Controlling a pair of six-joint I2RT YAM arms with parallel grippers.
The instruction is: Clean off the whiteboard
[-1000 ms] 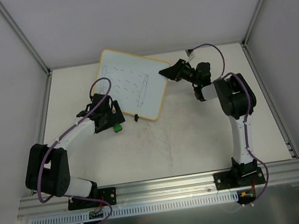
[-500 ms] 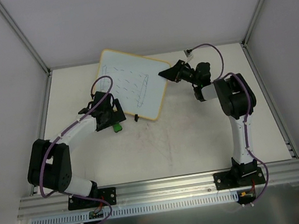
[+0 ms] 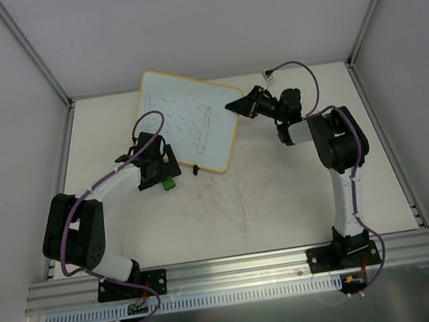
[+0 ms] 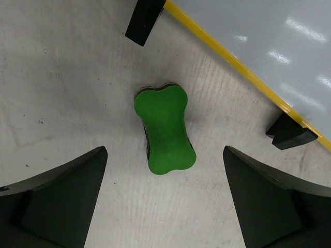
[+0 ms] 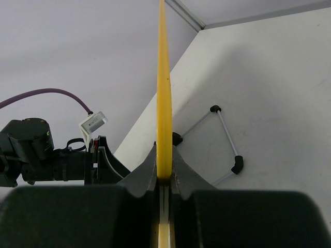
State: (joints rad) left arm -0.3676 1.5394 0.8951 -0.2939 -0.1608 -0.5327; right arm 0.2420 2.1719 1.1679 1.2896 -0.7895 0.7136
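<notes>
Top external view: the whiteboard (image 3: 191, 128) stands on the far half of the worktop (image 3: 286, 199), left of centre and turned askew to the walls. Both arms reach toward it, one from each side.
Board face: white, with faint dark pen strokes in loose rows and one longer mark toward its right side.
Board rim: thin and yellow-orange with rounded corners. The left wrist view shows two black feet (image 4: 290, 133) under the near edge, which rest on the worktop.
Right hand: the right hand (image 3: 240, 105) is at the board's right edge. In the right wrist view the yellow rim runs edge-on straight up the middle, pinched between the two fingers (image 5: 138, 178), so the hand is clamped on the board.
Board attitude: I cannot tell whether the gripped edge is lifted off the worktop.
Left hand: the left hand (image 3: 156, 168) hangs over the worktop just off the board's near-left edge. Its fingers (image 4: 57, 201) are spread wide and it holds nothing.
Eraser: the eraser (image 4: 164, 129) is green and bone-shaped with a dark underlayer. It lies flat on the worktop between the left fingers and touches neither. It is just beside the yellow rim but apart from it, roughly between the two feet.
Worktop surface: pale, with grey scuffs and small specks around the eraser.
</notes>
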